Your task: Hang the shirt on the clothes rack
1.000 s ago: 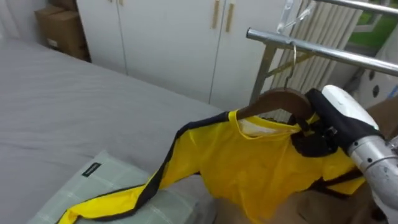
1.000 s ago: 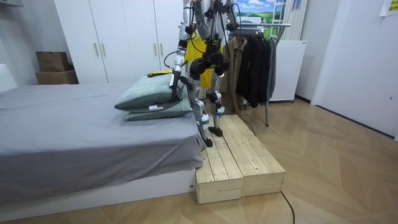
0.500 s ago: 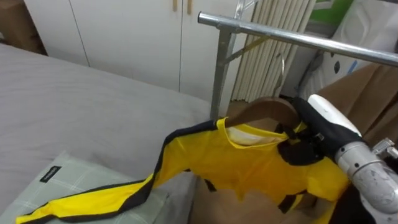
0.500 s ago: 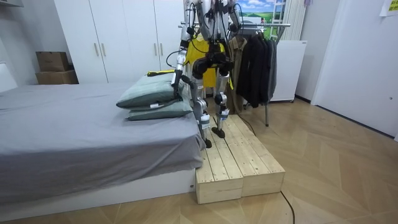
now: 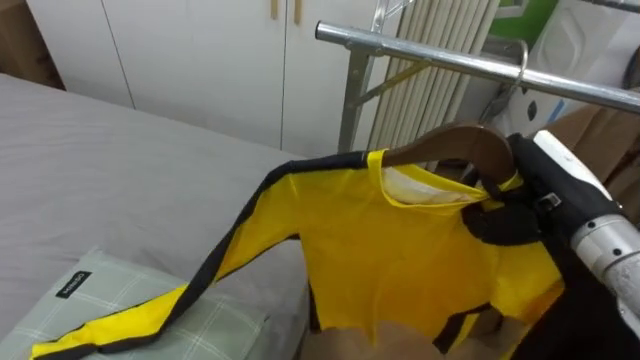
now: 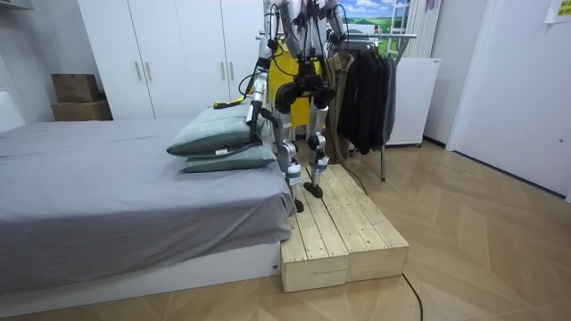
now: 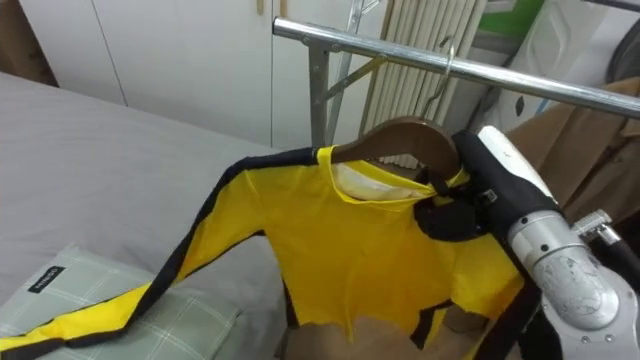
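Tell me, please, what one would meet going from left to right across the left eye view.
The green pillow → the body of the yellow shirt → the right hand, clamped on the wooden hanger.

Black right hand [image 7: 452,218], glossy white back shell (silver cylindrical forearm behind)

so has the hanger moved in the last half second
Yes. Against the rail, the hanger rose and shifted right, away from the post; its hook now overlaps the rail.
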Tool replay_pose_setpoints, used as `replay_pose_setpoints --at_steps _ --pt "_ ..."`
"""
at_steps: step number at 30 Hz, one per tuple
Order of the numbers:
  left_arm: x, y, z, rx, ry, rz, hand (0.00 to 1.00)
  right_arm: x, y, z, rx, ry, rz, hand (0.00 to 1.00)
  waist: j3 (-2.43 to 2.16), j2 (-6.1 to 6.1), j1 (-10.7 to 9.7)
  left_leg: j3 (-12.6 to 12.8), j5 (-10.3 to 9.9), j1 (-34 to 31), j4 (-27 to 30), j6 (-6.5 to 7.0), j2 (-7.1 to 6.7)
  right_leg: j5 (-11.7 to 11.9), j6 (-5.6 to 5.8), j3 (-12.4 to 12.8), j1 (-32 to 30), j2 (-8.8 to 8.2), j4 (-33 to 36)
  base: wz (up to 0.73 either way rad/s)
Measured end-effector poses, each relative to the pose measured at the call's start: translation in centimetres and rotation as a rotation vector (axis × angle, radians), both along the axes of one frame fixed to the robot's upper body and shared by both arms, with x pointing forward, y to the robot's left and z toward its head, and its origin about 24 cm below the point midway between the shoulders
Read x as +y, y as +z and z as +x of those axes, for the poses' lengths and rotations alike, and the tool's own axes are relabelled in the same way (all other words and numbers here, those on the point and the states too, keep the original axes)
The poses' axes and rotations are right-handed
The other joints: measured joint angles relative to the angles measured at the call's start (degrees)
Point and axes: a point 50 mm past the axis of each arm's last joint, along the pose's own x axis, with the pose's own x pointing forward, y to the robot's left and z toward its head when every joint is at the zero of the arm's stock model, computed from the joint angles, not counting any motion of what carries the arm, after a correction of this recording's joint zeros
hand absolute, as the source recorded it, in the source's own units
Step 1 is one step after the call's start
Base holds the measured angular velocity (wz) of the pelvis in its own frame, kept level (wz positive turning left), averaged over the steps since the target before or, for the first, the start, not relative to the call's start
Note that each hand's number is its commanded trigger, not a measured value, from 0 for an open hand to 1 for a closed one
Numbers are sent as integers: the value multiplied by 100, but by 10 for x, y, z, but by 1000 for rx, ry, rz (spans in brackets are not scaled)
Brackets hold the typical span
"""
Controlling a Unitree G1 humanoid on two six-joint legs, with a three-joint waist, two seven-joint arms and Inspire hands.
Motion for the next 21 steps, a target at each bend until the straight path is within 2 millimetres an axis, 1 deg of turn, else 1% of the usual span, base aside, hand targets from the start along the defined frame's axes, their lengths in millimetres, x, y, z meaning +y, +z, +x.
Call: replay_pose_setpoints --at_steps 2,9,14,18,21 --pt "-1 0 0 -2 -3 8 0 0 0 0 1 2 2 100 -9 17 2 -41 0 27 -4 0 0 -5 -4 -31 36 -3 -12 9" --pt "-1 0 -1 -8 12 20 0 -1 -1 0 9 9 36 100 -13 41 1 -130 0 145 -1 0 -1 -4 -4 -128 246 -18 -94 8" --pt "-1 0 -2 -15 27 27 0 -9 -21 4 94 -1 161 100 -15 34 41 -193 0 221 -10 0 -20 -9 -3 -154 321 -27 -102 3" --pt "0 0 -3 -21 37 29 0 -16 -32 5 142 -27 184 100 -25 4 42 -259 2 193 -21 5 -40 -6 -8 -153 325 -26 -90 0" --pt "1 1 -5 -29 61 35 0 -19 -38 5 170 -38 190 100 -50 -40 48 -274 8 193 -65 5 -43 2 -22 -153 322 -9 -86 0"
